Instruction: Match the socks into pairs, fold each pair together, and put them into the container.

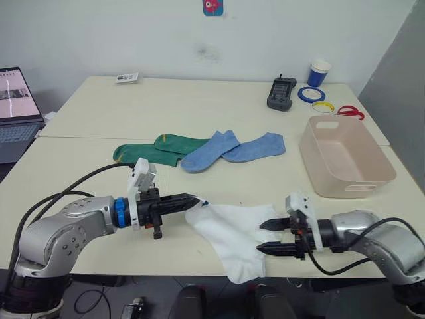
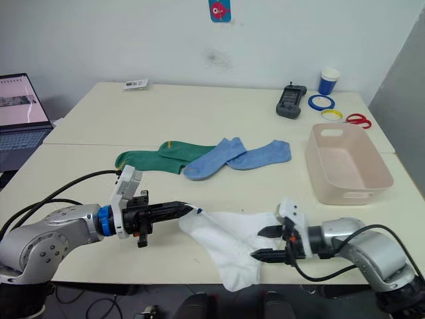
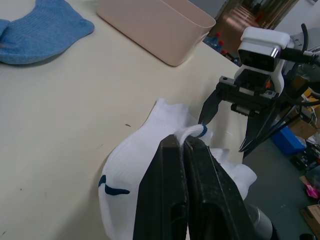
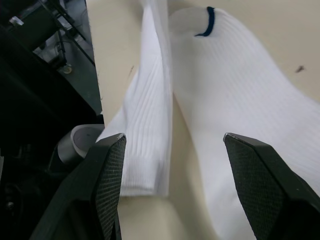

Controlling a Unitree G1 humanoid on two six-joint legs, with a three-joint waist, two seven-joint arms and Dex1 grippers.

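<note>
At the far left edge a laptop [image 1: 16, 109] stands on a side surface, its screen lit. The left gripper [image 1: 191, 199] is raised above the front part of the table [image 1: 199, 106], and its two fingers are pressed together on the edge of a white sock [image 1: 229, 229]. In the left wrist view the closed fingers [image 3: 172, 200] pinch a small fold of the white cloth, and a dark blue mark [image 3: 114, 189] shows on the sock.

Behind the left gripper, near the middle of the table, the two green socks [image 1: 156, 151] lie flat and overlap each other. Just to their right lie the two blue socks [image 1: 232, 149]; one blue sock touches the green ones.

The white socks are spread at the front edge of the table, between the two grippers, and one part hangs over the edge. The right gripper [image 1: 273, 236] is at their right end with its fingers spread apart, both above the cloth. In the right wrist view the two open fingers [image 4: 107, 175] frame both white socks, which lie side by side.

To the right, the pink container [image 1: 345, 156] stands upright. Behind it lie a black device [image 1: 281, 93], tape rolls [image 1: 311, 94], a blue cup [image 1: 319, 73] and red scissors [image 1: 350, 111].
</note>
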